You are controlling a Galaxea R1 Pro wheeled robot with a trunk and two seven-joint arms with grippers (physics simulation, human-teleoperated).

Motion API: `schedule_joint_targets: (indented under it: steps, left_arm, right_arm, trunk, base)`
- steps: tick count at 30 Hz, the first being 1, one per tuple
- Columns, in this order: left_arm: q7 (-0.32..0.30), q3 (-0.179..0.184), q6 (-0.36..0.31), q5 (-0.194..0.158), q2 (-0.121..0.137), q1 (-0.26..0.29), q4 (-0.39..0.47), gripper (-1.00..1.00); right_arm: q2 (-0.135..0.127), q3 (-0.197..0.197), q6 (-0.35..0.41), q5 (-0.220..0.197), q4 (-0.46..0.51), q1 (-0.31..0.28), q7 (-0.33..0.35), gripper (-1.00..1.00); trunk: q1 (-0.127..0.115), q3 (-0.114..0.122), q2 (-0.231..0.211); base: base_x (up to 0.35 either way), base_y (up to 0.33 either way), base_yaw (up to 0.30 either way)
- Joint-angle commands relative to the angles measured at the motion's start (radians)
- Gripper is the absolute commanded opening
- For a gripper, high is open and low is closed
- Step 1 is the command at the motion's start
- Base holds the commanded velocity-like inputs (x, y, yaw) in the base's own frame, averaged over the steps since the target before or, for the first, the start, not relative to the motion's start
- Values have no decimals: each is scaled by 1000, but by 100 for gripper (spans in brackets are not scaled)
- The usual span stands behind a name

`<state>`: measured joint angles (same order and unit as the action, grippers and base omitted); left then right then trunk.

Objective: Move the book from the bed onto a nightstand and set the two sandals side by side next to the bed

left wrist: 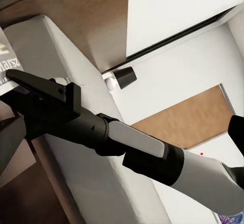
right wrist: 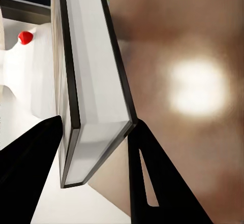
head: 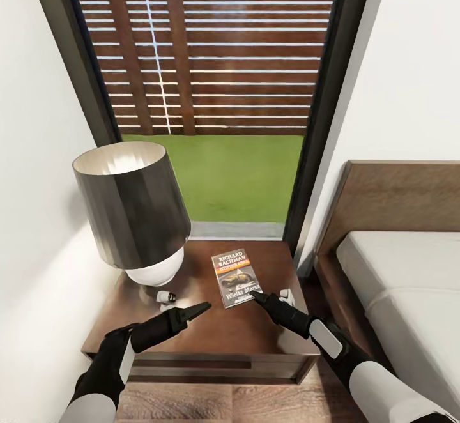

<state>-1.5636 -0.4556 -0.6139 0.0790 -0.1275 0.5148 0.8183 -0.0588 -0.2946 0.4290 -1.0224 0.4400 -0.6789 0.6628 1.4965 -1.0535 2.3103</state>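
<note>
The book [head: 236, 277], a thin paperback with "RICHARD BACHMAN" on its dark cover, is held just above the dark brown nightstand [head: 211, 346] to the right of the lamp. My right gripper [head: 257, 296] is at the book's near right corner. In the right wrist view its two black fingers close on the book [right wrist: 94, 82] from both faces, with the white page edge between them. My left gripper [head: 206, 308] hovers open over the nightstand's front, a short way left of the book. The left wrist view shows the right gripper [left wrist: 20, 79] and a corner of the book [left wrist: 7, 61]. The bed [head: 396, 282] is on the right.
A lamp [head: 131, 206] with a black shade and white base takes up the nightstand's left half. Two small white items [head: 166, 296] [head: 286, 295] lie near the grippers. A tall dark-framed window [head: 211, 91] stands behind, and white walls close in on both sides.
</note>
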Motion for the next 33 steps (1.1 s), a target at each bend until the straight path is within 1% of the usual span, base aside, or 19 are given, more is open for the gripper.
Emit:
schedule_joint_targets:
  steps: [1,4,13,32,33]
  left_arm:
    - [-7,-5,-10,8,-1,1,1,100]
    - [-7,-5,-10,8,-1,1,1,100]
    - [-7,-5,-10,8,-1,1,1,100]
    - [-7,-5,-10,8,-1,1,1,100]
    - [-7,-5,-10,8,-1,1,1,100]
  right_arm:
    - [-1,-5,5,-10,0,-1,0,-100]
    - [-1,-5,5,-10,0,-1,0,-100]
    - [-1,-5,5,-10,0,-1,0,-100]
    - [-1,-5,5,-10,0,-1,0,-100]
    - [-1,-5,5,-10,0,-1,0,-100]
  trunk:
    - [0,-1,0]
    - [0,-1,0]
    - [34,-29,63]
    - [34,-29,63]
    - [38,-32,70]
  base:
    - [0,0,0]
    - [0,0,0]
    - [0,0,0]
    - [0,0,0]
    - [0,0,0]
